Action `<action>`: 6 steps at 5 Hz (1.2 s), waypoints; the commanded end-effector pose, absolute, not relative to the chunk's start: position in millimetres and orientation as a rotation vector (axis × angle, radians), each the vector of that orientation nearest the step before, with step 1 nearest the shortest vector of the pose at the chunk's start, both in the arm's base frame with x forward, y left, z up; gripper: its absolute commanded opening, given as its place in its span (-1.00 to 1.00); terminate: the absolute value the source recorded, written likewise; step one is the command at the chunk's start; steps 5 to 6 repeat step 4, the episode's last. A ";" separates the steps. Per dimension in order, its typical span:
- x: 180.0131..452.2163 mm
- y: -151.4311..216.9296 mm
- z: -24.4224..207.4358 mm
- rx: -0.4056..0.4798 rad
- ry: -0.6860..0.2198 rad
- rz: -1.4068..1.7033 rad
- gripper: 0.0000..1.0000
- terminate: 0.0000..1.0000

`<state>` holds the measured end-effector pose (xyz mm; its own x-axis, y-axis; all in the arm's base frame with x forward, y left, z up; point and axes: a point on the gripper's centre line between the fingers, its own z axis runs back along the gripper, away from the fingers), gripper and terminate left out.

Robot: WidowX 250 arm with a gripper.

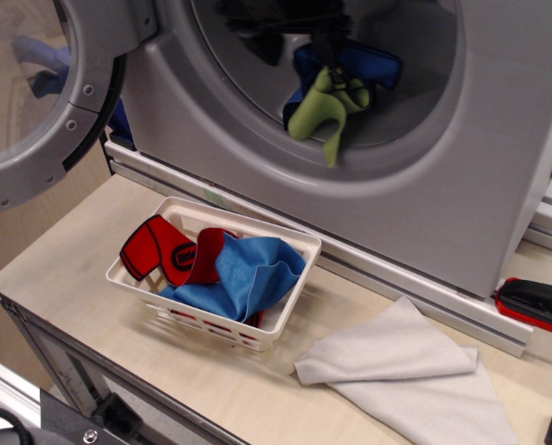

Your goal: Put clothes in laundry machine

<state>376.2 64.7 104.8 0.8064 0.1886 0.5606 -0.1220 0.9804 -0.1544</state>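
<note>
Observation.image: lime green cloth (324, 113) hangs just beneath claw (327, 46) inside drum (257, 102).

The washer (461, 176) is a big silver-grey thing with its round glass door (34, 102) swung open to the left. A lime green cloth (324, 109) and a dark blue one (364, 65) hang in the drum mouth. Red pieces edged in black (164, 248) and a bright blue cloth (248, 273) sit piled together lower down
</note>
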 end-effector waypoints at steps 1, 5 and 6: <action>344.8 100.0 131.1 -0.018 -0.519 0.153 1.00 -1.00; 288.1 148.7 126.1 0.098 -0.382 0.117 1.00 1.00; 288.1 148.7 126.1 0.098 -0.382 0.117 1.00 1.00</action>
